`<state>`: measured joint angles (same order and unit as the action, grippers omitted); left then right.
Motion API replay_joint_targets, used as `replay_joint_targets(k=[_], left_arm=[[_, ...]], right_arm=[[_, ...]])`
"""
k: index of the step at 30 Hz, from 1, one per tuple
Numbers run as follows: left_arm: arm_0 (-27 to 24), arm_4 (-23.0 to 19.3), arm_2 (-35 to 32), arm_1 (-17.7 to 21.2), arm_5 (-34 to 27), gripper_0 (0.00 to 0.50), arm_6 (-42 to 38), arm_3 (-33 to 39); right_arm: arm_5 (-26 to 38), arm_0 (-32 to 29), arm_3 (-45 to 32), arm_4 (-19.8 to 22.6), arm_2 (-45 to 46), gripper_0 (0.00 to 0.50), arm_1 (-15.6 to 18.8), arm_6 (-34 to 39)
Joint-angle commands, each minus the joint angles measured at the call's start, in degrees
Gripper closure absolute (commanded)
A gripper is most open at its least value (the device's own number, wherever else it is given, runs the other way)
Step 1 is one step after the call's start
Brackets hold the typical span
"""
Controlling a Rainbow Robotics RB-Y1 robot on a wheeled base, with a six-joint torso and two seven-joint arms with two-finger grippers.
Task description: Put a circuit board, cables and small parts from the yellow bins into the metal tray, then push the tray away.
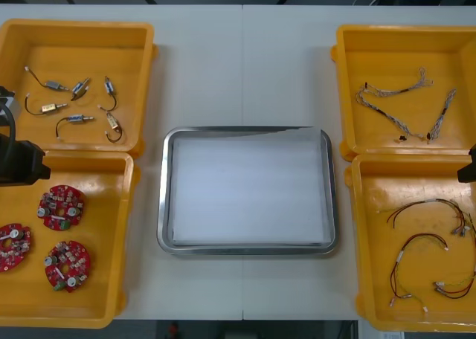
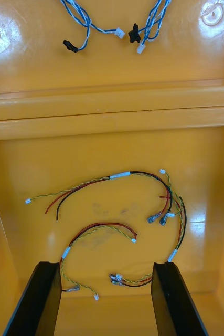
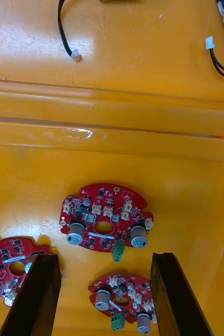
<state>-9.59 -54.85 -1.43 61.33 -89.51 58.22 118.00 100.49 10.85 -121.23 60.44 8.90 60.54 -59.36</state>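
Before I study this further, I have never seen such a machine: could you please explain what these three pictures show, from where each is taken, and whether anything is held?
This is a two-armed robot at a light table. The wide picture looks down from above the arms. The two upright pictures come from cameras on the wrists; the black bars rising from below are fingers. The left gripper, open, hovers over red circuit boards in a yellow bin; the right gripper, open, over red and yellow cables. The far bins hold small metal parts and twisted blue and white cables. The metal tray between them, white inside, has nothing in it. Nothing is held.
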Motion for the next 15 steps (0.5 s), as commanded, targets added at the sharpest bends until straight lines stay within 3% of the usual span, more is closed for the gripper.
replay_joint_targets(k=[1, 15], left_arm=[[0.4, -0.3, -1.0, 2.7, 0.1, 0.0, 3.7, 0.4], [0.4, -0.3, -1.0, 2.7, 0.1, 0.0, 3.7, 0.4]], right_arm=[[-0.3, -0.7, -1.3, -0.2, 1.9, 0.0, -0.4, -3.4], [-0.3, -0.7, -1.3, -0.2, 1.9, 0.0, -0.4, -3.4]])
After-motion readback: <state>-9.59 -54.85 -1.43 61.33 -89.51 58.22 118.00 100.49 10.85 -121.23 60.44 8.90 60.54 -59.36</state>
